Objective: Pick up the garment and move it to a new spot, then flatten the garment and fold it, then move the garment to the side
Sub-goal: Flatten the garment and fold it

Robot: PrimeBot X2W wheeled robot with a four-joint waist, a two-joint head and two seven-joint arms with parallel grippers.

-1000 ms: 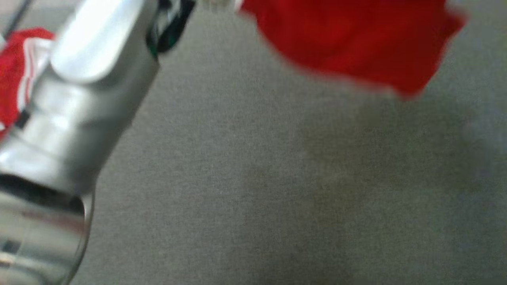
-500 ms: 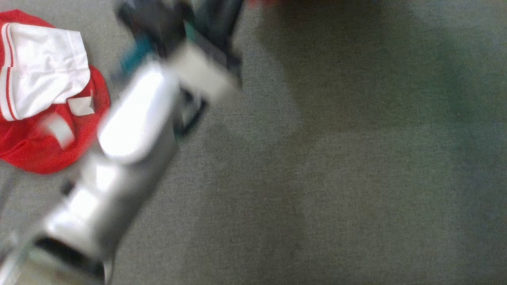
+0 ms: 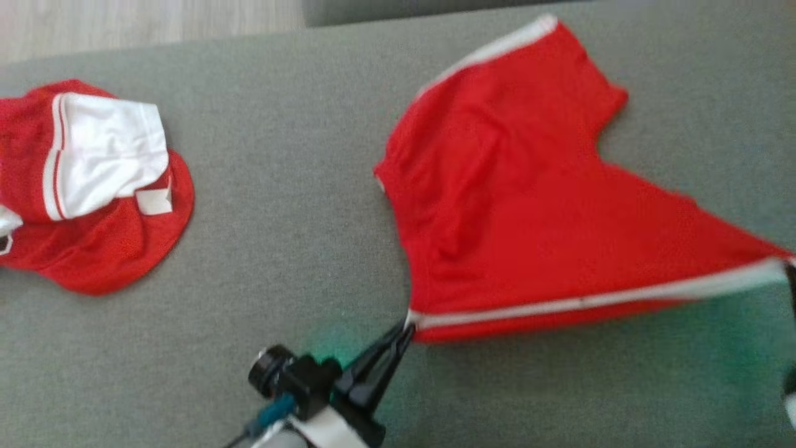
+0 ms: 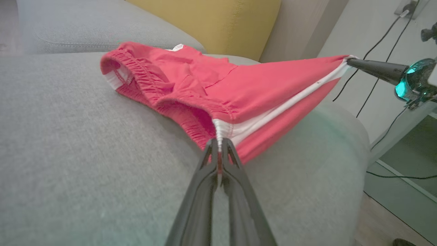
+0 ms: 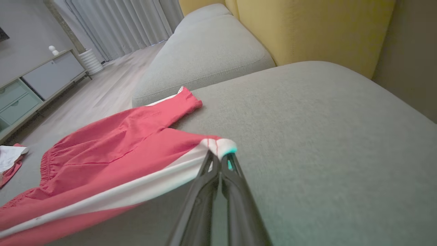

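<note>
Soft, even indoor light, nothing harsh. Head view's kinda smeary, worst at the right end of the red shorts [image 3: 528, 205]. Teal glow spills onto the grey sofa cushion [image 3: 280, 249] just beside the left gripper [image 3: 408, 325]. Wrist views are sharper, with wide-angle stretch toward the edges.

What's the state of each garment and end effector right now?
red fabric shorts with white side stripe: striped edge pulled taut between both end effectors, the rest lying on the grey sofa cushion.
left end effector: shut on the shorts' waistband corner.
right end effector: shut on the hem end of the stripe.
red and white mesh garment: folded in a fairly flat bundle on the cushion, untouched.
</note>
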